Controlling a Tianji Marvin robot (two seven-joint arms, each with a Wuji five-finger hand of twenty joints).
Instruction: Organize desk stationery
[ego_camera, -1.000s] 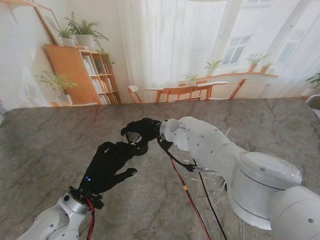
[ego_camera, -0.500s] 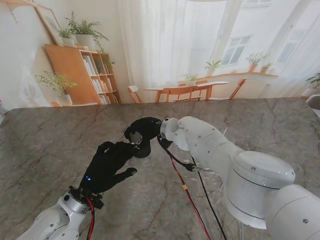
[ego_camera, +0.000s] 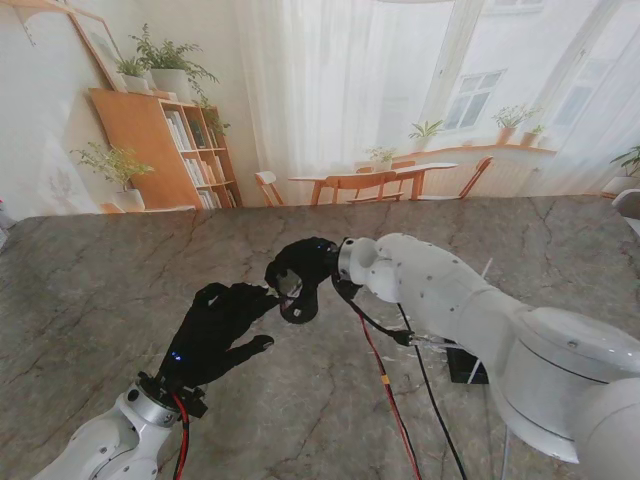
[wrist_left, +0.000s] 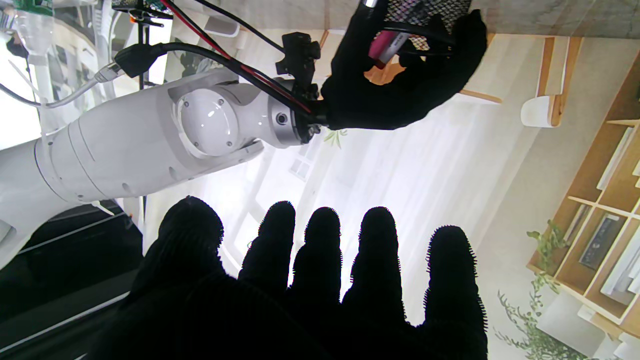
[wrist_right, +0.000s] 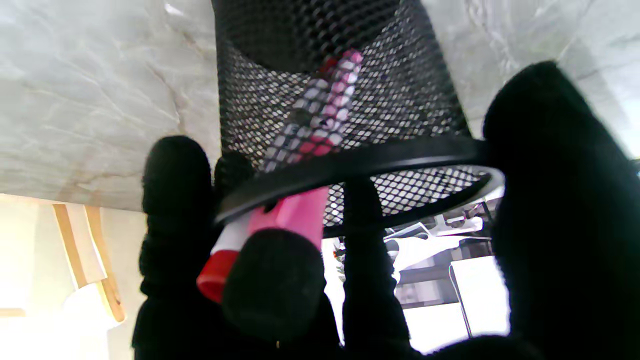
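My right hand (ego_camera: 303, 268) is shut on a black mesh pen cup (ego_camera: 299, 307), fingers and thumb clamped around its rim. The wrist view shows the cup (wrist_right: 340, 100) tilted, with a pink marker (wrist_right: 300, 212) and a red-capped marker (wrist_right: 217, 275) sticking out past the rim against my fingers. My left hand (ego_camera: 222, 325) lies just left of the cup and nearer to me, open, fingers spread and holding nothing. From the left wrist, my left fingers (wrist_left: 320, 280) point toward the right hand (wrist_left: 400, 85) and the pink marker (wrist_left: 385, 45).
A small black box (ego_camera: 466, 365) lies on the marble table (ego_camera: 110, 280) under my right forearm. Red and black cables (ego_camera: 385, 395) hang from the right arm across the table. The table's far edge (ego_camera: 420, 202) runs behind the hands.
My right hand has carried the cup a little to the right and nearer to me, and the arm swung right, uncovering the black box. The left hand has stayed put.
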